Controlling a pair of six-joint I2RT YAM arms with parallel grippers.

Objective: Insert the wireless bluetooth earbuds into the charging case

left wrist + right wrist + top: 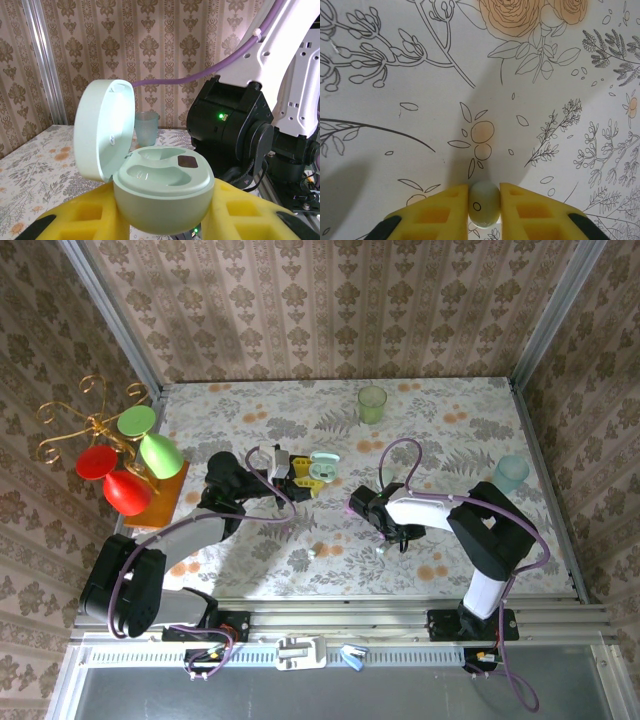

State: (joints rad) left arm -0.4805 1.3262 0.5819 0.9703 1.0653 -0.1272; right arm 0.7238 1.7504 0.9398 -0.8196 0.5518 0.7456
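The mint charging case (165, 192) is pinched at its base between my left gripper's (165, 220) yellow fingers (82, 220). Its lid (105, 132) stands open to the back and both wells are empty. From above, the case (322, 472) and the left gripper (300, 476) are held over the middle of the table. My right gripper (484, 210) is shut on a mint earbud (484, 202) just above the flowered cloth. From above, the right gripper (390, 532) points down at the cloth, right of the case.
A green cup (372, 403) stands at the back and a teal cup (510, 473) at the right edge. A gold stand with red and green cups (120, 455) is at the left. A tiny pale speck (312, 552) lies on the cloth in front.
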